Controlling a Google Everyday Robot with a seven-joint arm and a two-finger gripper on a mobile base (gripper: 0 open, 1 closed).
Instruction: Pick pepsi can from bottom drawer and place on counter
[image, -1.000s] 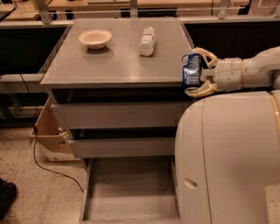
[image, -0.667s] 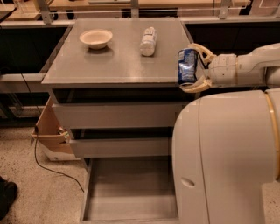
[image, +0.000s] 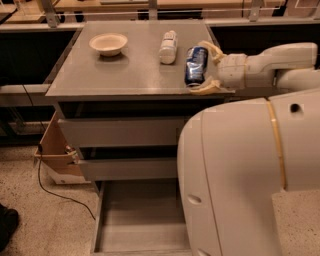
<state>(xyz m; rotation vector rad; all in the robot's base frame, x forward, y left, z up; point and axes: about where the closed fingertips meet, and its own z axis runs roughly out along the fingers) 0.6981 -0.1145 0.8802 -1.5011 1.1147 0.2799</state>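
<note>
Judging from the layout, well past halfway: pick done, placing not yet finished. Taking the worktop (image: 125, 75) first: at 12 o'clock of the scene, carrying a bowl (image: 108, 43) at its 10 o'clock and a white bottle (image: 168, 47) lying at 2 o'clock. Below, at 6 o'clock, the drawer (image: 140, 215) pulled out, no can on the floor that shows; right part hidden behind the robot's body (image: 240, 175). Over the worktop's 3 o'clock edge, near the front right corner, the can (image: 195, 59): roughly upright, just beside the bottle, not touching it. Cannot tell whether resting on the surface or hanging just above.

Left to do, as a guess: settle the can flat, a little farther in from the edge, let go, back away toward 3 o'clock. Risk worth naming: so near the edge, a tip on release.

Reaching in level from 3 o'clock, the arm (image: 272, 57) lies stretched along the right side, wrist pointing to 9 o'clock. End effector (image: 198, 68) clenched around the can, one pale finger (image: 210, 48) curving past its far side at 12 o'clock, the other below at 6 o'clock.
</note>
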